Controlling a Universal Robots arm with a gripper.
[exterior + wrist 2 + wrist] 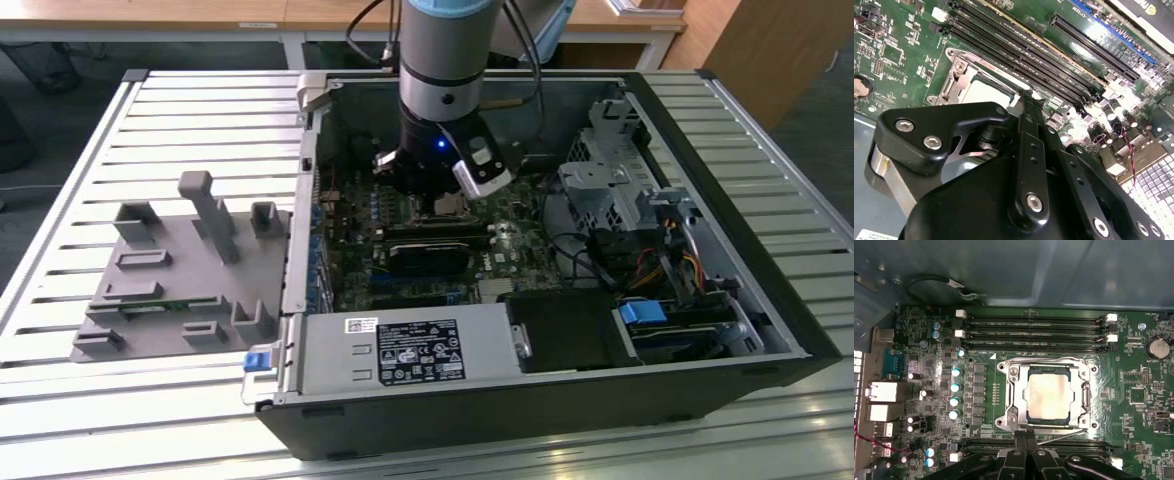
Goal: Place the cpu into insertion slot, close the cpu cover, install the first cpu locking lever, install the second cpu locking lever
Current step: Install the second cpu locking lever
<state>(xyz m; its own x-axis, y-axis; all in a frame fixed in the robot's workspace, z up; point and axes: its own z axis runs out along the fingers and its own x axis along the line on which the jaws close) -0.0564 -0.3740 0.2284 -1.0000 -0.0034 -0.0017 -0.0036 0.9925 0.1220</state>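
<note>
Green board (1134, 390): cpu (1049, 399) in slot, cpu cover (1085, 396) down (hand (1026, 436) adjacent).

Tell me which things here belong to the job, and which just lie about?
Job: dull silver-grey square cpu seated in the silver-rimmed insertion slot; thin silvery cpu cover; black gripper beside it.
Lying about: grey plastic fixture tray; long black memory slots; round coin battery.

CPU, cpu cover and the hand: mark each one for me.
cpu (1048, 398), first wrist view, middle of its silver-grey top.
cpu cover (1083, 396), first wrist view, one side bar of the metal frame.
hand (1026, 434), first wrist view, between the black fingertips at the socket's edge.
</note>
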